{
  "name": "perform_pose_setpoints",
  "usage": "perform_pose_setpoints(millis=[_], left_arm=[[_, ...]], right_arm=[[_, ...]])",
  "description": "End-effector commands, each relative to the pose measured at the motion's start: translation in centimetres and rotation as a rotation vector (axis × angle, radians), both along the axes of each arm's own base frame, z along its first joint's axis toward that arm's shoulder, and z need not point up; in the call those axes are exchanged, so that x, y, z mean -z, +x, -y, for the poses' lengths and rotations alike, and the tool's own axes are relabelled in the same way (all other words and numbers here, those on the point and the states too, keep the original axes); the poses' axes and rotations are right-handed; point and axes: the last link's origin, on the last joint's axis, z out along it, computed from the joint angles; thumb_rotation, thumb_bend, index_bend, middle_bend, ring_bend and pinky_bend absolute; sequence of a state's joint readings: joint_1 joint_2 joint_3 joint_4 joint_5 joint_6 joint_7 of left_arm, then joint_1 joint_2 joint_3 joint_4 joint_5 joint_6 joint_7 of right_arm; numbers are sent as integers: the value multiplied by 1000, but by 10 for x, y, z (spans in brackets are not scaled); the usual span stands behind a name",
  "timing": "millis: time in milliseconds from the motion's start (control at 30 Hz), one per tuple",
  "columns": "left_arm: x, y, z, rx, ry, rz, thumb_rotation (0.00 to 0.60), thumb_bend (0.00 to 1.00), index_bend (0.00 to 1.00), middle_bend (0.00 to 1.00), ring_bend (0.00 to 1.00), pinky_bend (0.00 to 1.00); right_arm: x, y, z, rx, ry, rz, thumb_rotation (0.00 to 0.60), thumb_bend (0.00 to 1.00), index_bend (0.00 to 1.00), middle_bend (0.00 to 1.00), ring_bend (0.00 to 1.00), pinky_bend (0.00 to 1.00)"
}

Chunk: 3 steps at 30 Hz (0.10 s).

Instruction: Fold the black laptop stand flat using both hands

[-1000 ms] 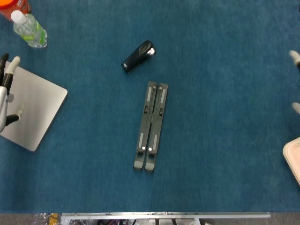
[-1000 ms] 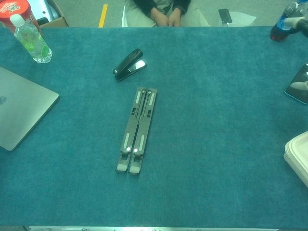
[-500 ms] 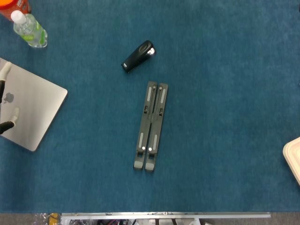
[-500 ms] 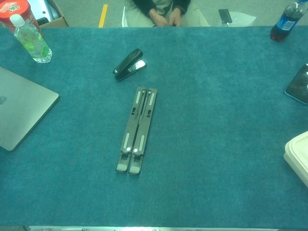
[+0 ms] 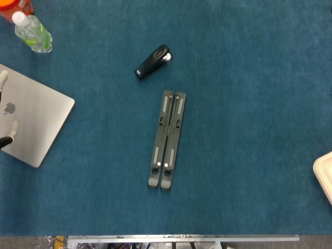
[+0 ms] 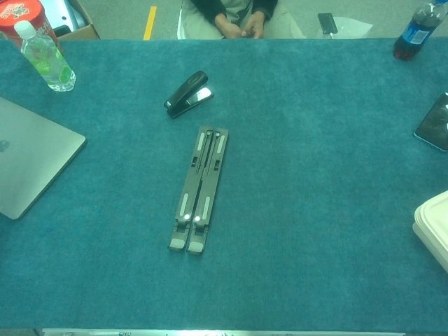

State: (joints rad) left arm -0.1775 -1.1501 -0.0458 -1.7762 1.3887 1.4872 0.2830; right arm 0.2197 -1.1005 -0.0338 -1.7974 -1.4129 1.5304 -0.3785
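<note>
Head view: laptop stand lies collapsed on the blue table cover, both rails pressed side by side, long axis running from near the stapler down toward the near table edge; chest view shows the same, stand flat and closed, nothing touching it. Change over the last second: left hand was well in frame over the silver laptop, pale fingertips spread; now only a couple of fingertips show at the far left edge, so it has pulled outward. Its fingers look apart with nothing between them, so I read it as empty and open, though little of it shows. Right hand showed fingertips at the right edge a second ago; now neither view has it. Stand itself has not shifted across these frames. Judgement: the fold looks finished, rails together and lying flat, and both arms are retreating to rest; no further contact seems needed. Other items unmoved: clear bottle top left, white container at the right edge, dark soda bottle and phone at the far right in the chest view.
</note>
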Motion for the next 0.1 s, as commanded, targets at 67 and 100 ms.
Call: perform_pose_setpoints(millis=[67, 100], left_arm=[[0, -1, 0, 0, 0, 0, 600, 293, 0, 0, 0, 49], [0, -1, 0, -1, -2, 2, 600, 293, 0, 0, 0, 49]], right_arm=[[1, 1, 2, -8, -5, 11, 600, 6, 0, 188, 103, 277], [2, 1, 3, -7, -7, 11, 600, 6, 0, 188, 103, 277]])
